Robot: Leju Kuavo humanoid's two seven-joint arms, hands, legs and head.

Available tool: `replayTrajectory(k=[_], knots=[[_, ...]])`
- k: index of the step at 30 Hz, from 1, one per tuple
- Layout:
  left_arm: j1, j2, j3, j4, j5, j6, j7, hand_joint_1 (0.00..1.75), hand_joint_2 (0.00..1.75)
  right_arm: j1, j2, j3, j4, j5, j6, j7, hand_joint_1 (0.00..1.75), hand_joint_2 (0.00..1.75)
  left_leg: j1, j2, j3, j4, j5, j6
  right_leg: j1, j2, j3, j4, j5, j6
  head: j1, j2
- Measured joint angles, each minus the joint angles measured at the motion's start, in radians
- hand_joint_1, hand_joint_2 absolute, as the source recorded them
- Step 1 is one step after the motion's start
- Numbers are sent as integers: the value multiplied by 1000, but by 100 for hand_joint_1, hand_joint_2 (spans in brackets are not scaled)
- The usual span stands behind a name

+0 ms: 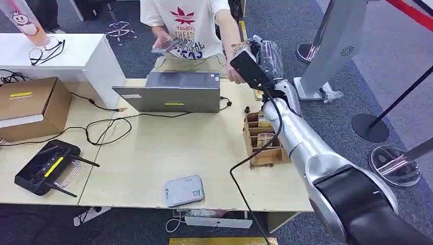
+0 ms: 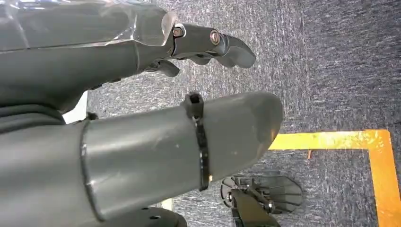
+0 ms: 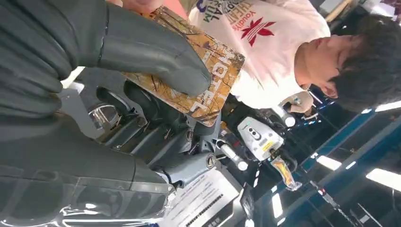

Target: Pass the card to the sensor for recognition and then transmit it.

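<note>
Pinching a brown card (image 3: 198,71) lettered "HOTEL", the right hand (image 3: 142,94) fingers (image 3: 156,56) face a person's (image 1: 189,25) "Youdiy" shirt.

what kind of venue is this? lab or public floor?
Probably a demo or expo floor, not a lab: carpeted floor, barrier stanchion, pale kiosk pillar, and a makeshift table with a laptop.

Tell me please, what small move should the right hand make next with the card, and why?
Probably it should loosen its fingers so that the person can take the card. The right hand is raised past the table's far edge and pinches the card under its thumb, and the person's hand is already at it, so the handover looks near. Whether the sensor step is done cannot be told.
</note>
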Motion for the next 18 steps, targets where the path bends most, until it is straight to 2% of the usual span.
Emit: replayTrajectory(k=[2, 4, 12, 18], knots=[[0, 0, 0, 0, -1, 0, 0, 0, 0, 0, 0, 1, 8, 0, -1, 0, 175, 175, 0, 0, 0, 0, 0, 0, 0, 0, 0, 0, 0, 0, 0, 0], [0, 0, 0, 0, -2, -3, 0, 0, 0, 1, 0, 2, 17, 2, -2, 0, 0, 175, 0, 0, 0, 0, 0, 0, 0, 0, 0, 0, 0, 0, 0, 0], [-2, 1, -5, 0, -29, -25, 3, 0, 0, 29, -8, 2, 46, 16, -13, -14, 0, 175, 0, 0, 0, 0, 0, 0, 0, 0, -1, 0, 0, 0, 0, 0], [-13, 2, -32, 0, -68, -49, 24, 0, 0, 56, -57, -1, 47, -3, -20, -51, 0, 175, 0, 0, 0, 1, 0, 0, 0, 0, -1, 0, 0, 0, 0, 0]])
